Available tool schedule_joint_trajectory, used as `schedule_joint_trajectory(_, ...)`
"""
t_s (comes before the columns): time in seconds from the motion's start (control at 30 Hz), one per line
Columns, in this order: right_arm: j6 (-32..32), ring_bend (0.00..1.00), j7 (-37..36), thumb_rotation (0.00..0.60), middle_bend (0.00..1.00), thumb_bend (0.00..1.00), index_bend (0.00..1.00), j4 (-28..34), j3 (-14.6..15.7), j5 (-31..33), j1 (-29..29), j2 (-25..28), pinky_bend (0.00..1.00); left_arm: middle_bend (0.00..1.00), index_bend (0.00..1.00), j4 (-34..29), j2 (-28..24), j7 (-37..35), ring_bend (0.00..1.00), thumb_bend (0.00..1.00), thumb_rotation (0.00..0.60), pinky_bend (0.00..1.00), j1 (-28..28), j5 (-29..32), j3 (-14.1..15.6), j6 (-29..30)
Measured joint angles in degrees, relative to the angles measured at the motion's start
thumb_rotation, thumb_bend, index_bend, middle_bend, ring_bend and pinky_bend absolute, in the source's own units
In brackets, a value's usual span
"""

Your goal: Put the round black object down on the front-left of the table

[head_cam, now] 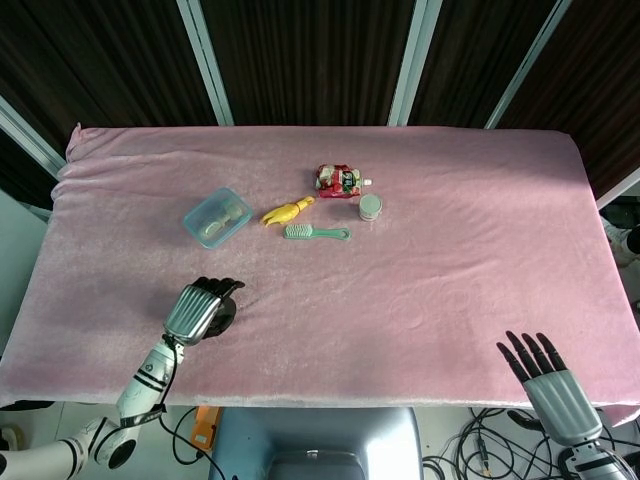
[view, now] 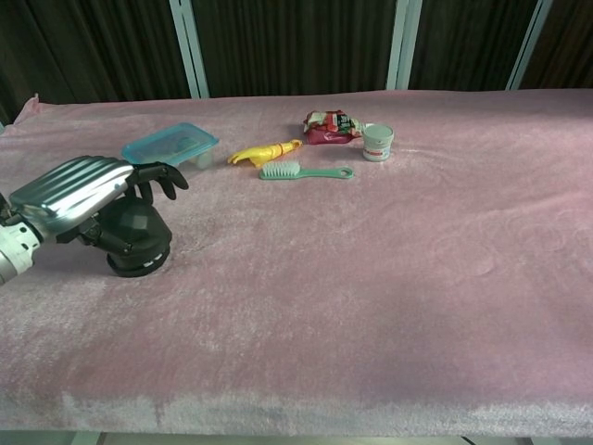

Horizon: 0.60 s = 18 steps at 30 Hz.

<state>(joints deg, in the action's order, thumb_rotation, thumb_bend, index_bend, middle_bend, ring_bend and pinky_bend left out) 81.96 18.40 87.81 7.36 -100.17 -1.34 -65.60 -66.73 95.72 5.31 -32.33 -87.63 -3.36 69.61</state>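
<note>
The round black object [view: 137, 239] sits flat on the pink cloth at the table's front-left; in the head view only its edge [head_cam: 226, 314] shows past the hand. My left hand [view: 82, 197] grips it from the left. Its fingers [view: 159, 174] curl over the object's far side, and the thumb side lies close against the object's left flank. From above, the left hand [head_cam: 195, 309] covers most of the object. My right hand [head_cam: 546, 386] is at the front-right table edge, fingers spread, holding nothing.
At mid-table lie a blue lidded box [view: 170, 146], a yellow toy [view: 264, 151], a green brush [view: 301, 171], a red pouch [view: 330, 126] and a small white jar [view: 377, 142]. The table's front edge [head_cam: 300, 400] runs just behind the left hand.
</note>
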Motion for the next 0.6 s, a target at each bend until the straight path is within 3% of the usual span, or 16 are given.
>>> schedule_joint_trajectory(0.33, 0.1, 0.00, -0.1, 0.600, 0.00, 0.10, 0.00, -0.1, 0.0, -0.1, 0.0, 0.0, 0.11, 0.34, 0.28, -0.1, -2.6, 6.4, 0.47, 0.33, 0.600, 0.70, 2.1, -2.8, 1.2, 5.2)
schedule_joint_trajectory(0.6, -0.3, 0.00, 0.3, 0.600, 0.00, 0.10, 0.00, 0.1, -0.1, 0.3, -0.1, 0.0, 0.11, 0.35, 0.28, 5.9, -3.7, 6.3, 0.47, 0.33, 0.600, 0.70, 4.4, -2.6, 2.6, 5.9)
